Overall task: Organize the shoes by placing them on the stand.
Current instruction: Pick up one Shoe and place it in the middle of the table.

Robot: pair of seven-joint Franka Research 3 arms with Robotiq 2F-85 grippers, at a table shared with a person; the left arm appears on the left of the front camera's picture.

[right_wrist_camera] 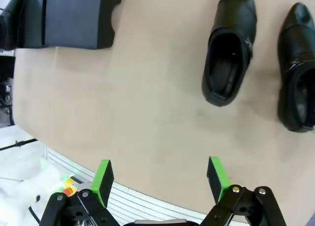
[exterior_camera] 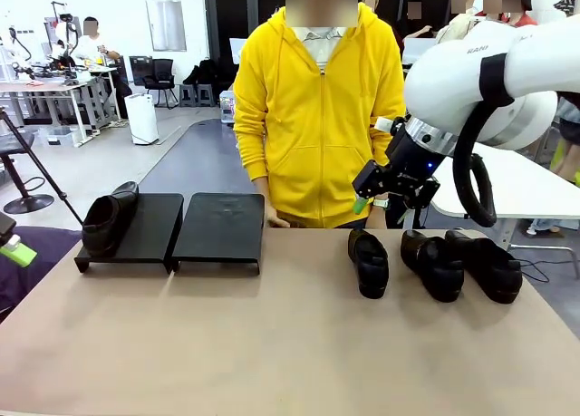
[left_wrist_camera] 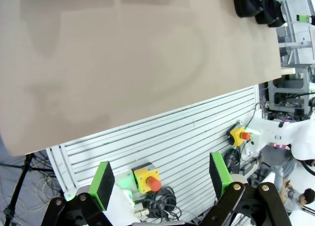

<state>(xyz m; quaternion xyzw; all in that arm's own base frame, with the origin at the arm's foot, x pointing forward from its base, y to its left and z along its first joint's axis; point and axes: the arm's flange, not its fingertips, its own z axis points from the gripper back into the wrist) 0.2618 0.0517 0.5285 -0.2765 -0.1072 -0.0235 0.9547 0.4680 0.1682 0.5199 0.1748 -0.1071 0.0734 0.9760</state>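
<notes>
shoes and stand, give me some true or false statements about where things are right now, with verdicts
1. One shoe sits on the left panel of the stand. True.
2. Four shoes lie on the table. False: three shoes lie there in a row, on the robot's right side.
3. The right gripper is shut on a shoe. False: it is open, holds nothing and hangs above the table.
4. The left gripper is open. True.
</notes>
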